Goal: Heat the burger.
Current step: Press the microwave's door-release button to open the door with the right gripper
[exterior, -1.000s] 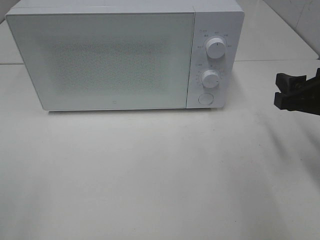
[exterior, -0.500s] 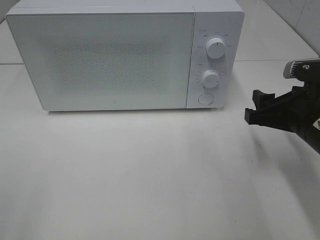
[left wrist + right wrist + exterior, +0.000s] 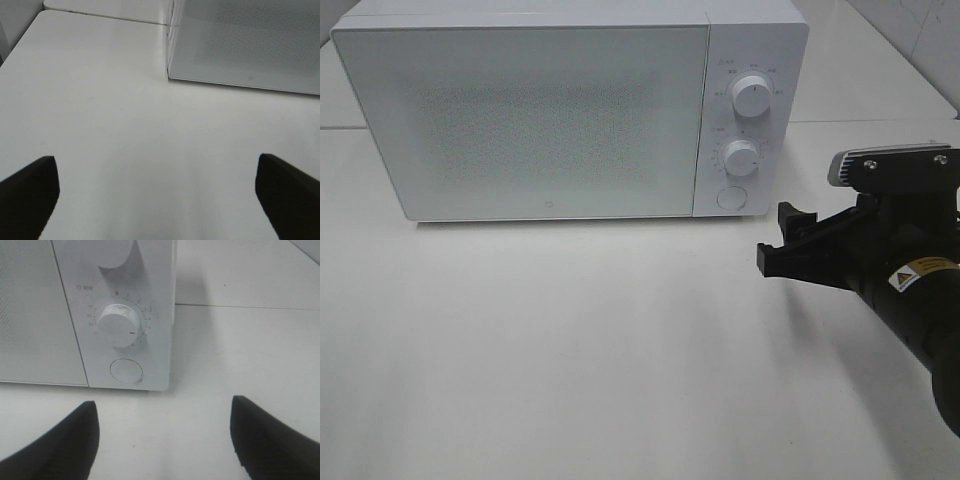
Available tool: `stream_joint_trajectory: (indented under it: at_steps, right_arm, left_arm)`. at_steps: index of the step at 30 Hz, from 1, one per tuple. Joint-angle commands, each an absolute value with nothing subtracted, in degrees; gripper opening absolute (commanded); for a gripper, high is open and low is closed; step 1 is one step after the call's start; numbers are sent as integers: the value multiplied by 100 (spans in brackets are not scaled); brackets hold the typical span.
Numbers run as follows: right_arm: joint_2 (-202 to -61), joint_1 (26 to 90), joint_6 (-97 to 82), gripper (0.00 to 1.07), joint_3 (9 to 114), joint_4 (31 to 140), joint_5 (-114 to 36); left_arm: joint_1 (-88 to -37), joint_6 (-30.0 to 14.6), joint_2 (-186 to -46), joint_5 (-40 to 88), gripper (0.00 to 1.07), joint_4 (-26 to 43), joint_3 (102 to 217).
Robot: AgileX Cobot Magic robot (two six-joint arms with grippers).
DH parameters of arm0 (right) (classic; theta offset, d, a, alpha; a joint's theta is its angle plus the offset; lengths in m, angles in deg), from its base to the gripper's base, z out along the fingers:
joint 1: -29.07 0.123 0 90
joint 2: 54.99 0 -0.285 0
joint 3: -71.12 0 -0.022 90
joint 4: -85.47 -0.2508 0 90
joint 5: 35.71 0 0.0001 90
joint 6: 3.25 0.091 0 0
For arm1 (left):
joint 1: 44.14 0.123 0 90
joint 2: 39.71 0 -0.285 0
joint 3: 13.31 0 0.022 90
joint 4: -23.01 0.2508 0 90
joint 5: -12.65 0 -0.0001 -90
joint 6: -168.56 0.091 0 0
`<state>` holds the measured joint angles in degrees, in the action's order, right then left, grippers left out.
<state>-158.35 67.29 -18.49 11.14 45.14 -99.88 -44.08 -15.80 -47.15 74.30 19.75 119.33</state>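
Note:
The burger is out of view in every frame. A white microwave (image 3: 520, 110) stands at the back of the table with its door shut; its mesh window hides the inside. My right gripper (image 3: 778, 240) hovers open and empty just right of the microwave's lower right corner, pointing at the control panel. In the right wrist view my right gripper (image 3: 165, 440) faces the round door button (image 3: 126, 370) below the lower knob (image 3: 119, 323). My left gripper (image 3: 157, 200) is open over bare table, short of the microwave's (image 3: 245, 40) front left corner.
The control panel carries an upper knob (image 3: 752, 96), a lower knob (image 3: 741, 157) and a round button (image 3: 730, 197). The white table (image 3: 570, 350) stretches in front of the microwave. A seam between tabletops runs behind at the right (image 3: 880, 121).
My right arm has come in from the right edge, moving left and slightly down towards the microwave's control panel. Its jaws stay equally wide. The microwave has not moved.

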Motion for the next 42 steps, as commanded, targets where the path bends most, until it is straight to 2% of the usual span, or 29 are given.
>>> stream_joint_trajectory:
  at_steps: [1, 7, 13, 14, 15, 17, 18, 20, 21, 23, 25, 29, 42]
  right_arm:
    - [-15829, 6872, -1953, 74, 1229, 4497, -10029]
    - [-15829, 6924, -1844, 72, 1229, 4474, -9988]
    - [-15829, 6924, -1402, 60, 1229, 4434, -9943]
    - [-15829, 6924, -1001, 54, 1229, 4330, -9943]
    - [-15829, 6924, -1001, 54, 1229, 4330, -9943]
    - [-15829, 6924, -165, 42, 1229, 4239, -9948]
    - [-15829, 6924, -165, 42, 1229, 4239, -9948]
    - [-15829, 6924, 952, 25, 1229, 4233, -9948]
    - [-15829, 6924, 952, 25, 1229, 4233, -9948]
    - [-15829, 6924, 1921, 15, 1229, 4233, -9948]
    - [-15829, 6924, 2213, 12, 1229, 4233, -9948]
    - [-15829, 6924, 4029, 1, 1229, 4233, -9862]
    - [-15829, 6912, 6476, 0, 1292, 4227, -9564]
  left_arm:
    - [-4408, -1568, -4692, 7384, 100, 1969, 11933]
    - [-4408, -1568, -4692, 7384, 100, 1969, 11933]
    - [-4408, -1568, -4692, 7384, 100, 1969, 11933]
    - [-4408, -1568, -4692, 7384, 100, 1969, 11933]
    - [-4408, -1568, -4692, 7384, 100, 1969, 11933]
    - [-4408, -1568, -4692, 7384, 100, 1969, 11933]
    - [-4408, -1568, -4692, 7384, 100, 1969, 11933]
    - [-4408, -1568, -4692, 7384, 100, 1969, 11933]
    - [-4408, -1568, -4692, 7384, 100, 1969, 11933]
    - [-4408, -1568, -4692, 7384, 100, 1969, 11933]
    - [-4408, -1568, -4692, 7384, 100, 1969, 11933]
    - [-4408, -1568, -4692, 7384, 100, 1969, 11933]
    - [-4408, -1568, -4692, 7384, 100, 1969, 11933]
